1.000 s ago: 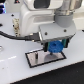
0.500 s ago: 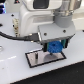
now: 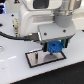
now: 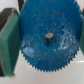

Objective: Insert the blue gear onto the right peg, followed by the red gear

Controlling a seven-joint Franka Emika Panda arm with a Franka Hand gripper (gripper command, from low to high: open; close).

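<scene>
My gripper (image 3: 53, 49) is shut on the blue gear (image 3: 54, 47) and holds it flat just above the grey plate with the black rim (image 3: 35, 61), over the half toward the exterior view's right. In the wrist view the blue gear (image 4: 35, 30) fills most of the picture, clamped at its toothed edge between the green pads (image 4: 7, 42). A dark spot shows in the hub's centre hole (image 4: 49, 36); I cannot tell whether it is the right peg. Otherwise all but the right peg's dark foot is hidden under the gear. The red gear is out of view.
The plate lies on a white table (image 3: 15, 70). The arm's white body (image 3: 47, 20) and a black cable (image 3: 12, 36) hang over the scene behind the plate.
The gripper with the blue gear has shifted very slightly left in the exterior view; nothing else has moved.
</scene>
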